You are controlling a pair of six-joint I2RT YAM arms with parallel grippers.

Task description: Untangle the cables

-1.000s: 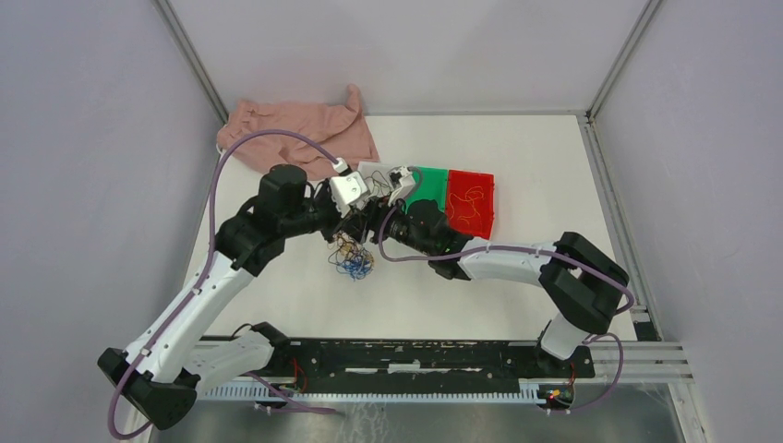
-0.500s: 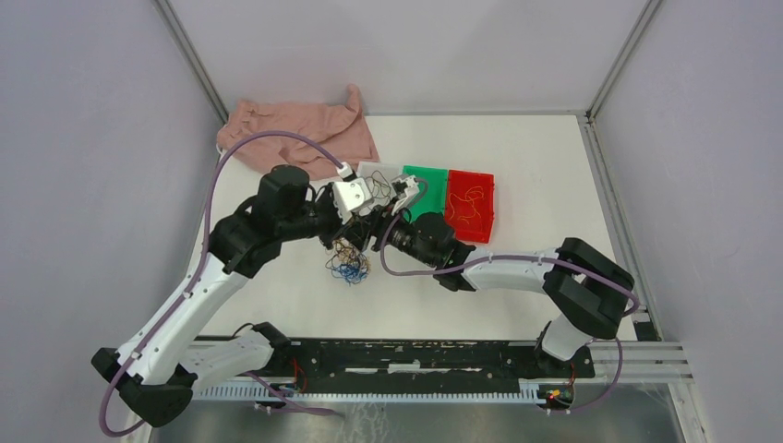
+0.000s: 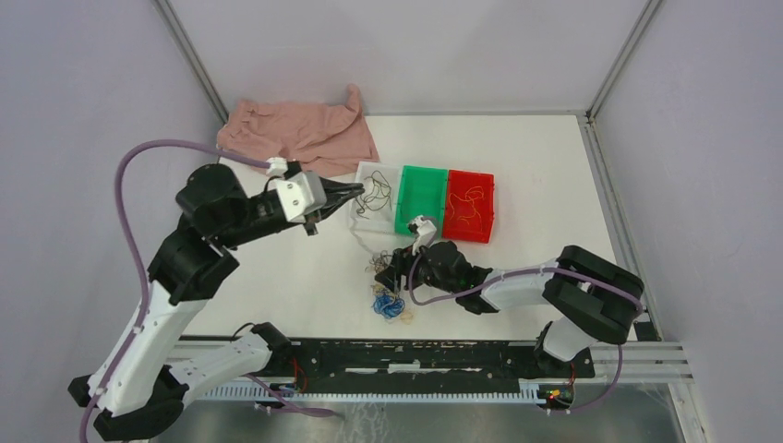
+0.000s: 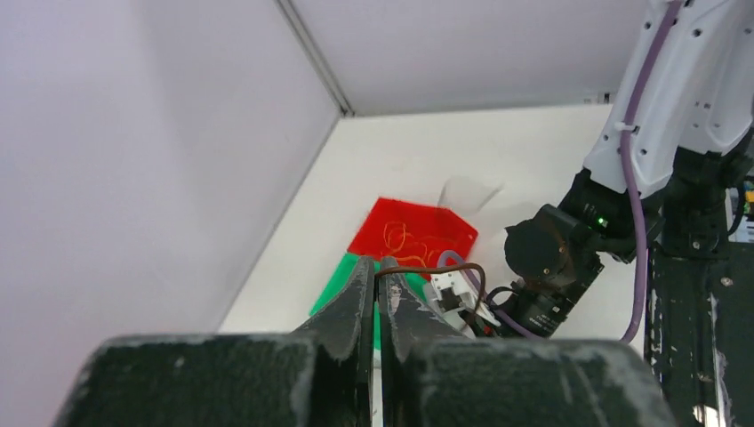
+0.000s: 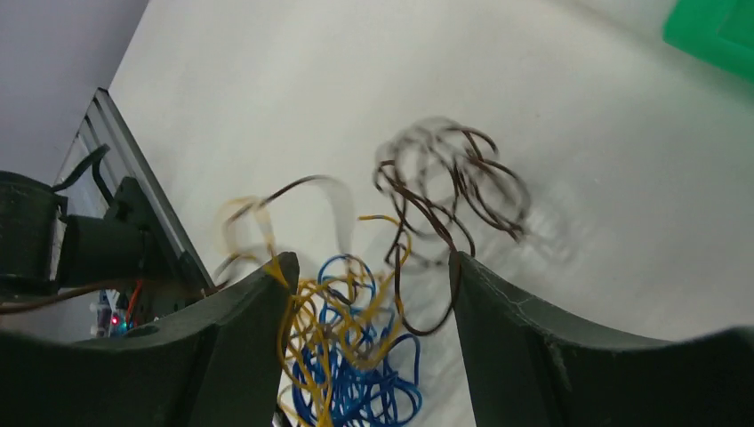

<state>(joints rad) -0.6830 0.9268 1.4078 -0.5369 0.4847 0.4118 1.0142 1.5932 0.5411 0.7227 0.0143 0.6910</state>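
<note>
Left tool [image 4: 376, 267] has pulled away from the tangle [image 5: 342, 334], clamped on a brown strand [image 4: 436, 266]: not yet freed. Right tool [image 5: 371, 262], jaws apart, straddles the rest on the bench [image 3: 305, 277]

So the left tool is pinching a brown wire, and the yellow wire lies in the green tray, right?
Not quite. The yellow wire lies in the red tray, as the top view shows; the left tool does pinch a brown wire.

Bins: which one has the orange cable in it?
The red bin, rightmost in the top view: a yellow-orange cable lies in it. The green bin shows none; the white bin shows only a dark cable.
</note>
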